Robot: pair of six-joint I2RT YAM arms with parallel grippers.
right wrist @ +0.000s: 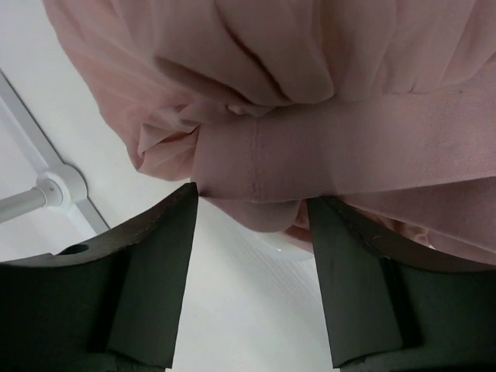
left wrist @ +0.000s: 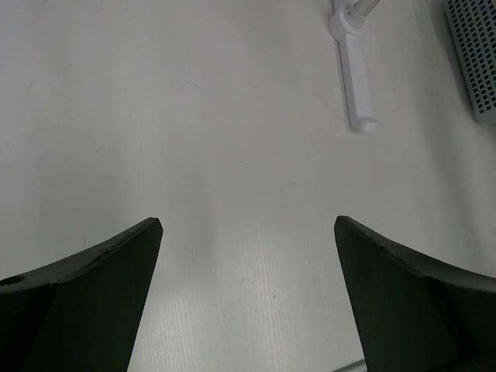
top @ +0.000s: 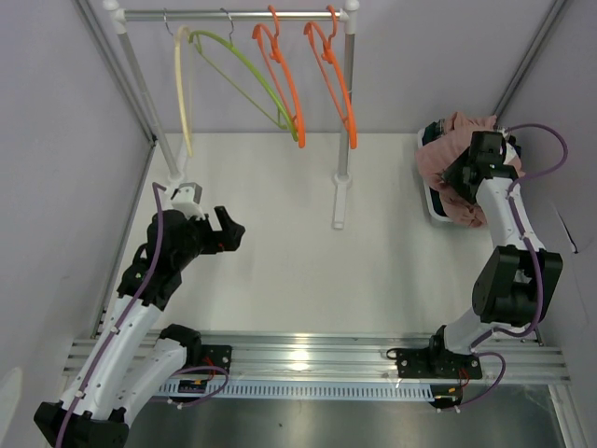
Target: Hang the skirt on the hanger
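Observation:
The pink skirt (top: pixel 457 126) lies bunched in a white basket (top: pixel 431 201) at the right side of the table. My right gripper (top: pixel 464 173) is down on it. In the right wrist view the skirt (right wrist: pixel 310 93) fills the top, and a seamed fold of it lies between the tips of my right gripper (right wrist: pixel 252 194), whose jaws stand apart. Several hangers hang on the rail at the back: a pale yellow one (top: pixel 184 93), a green one (top: pixel 252 79) and two orange ones (top: pixel 280 70). My left gripper (top: pixel 231 231) hovers open over bare table (left wrist: pixel 248 225), holding nothing.
The white rack has a rail (top: pixel 233 14) along the back, with a foot (top: pixel 340 201) reaching forward onto the table (left wrist: pixel 355 70). Part of the rack's frame (right wrist: pixel 54 186) shows left of the skirt. The basket's grid wall (left wrist: pixel 474 54) appears at the left wrist view's top right. Walls close in both sides.

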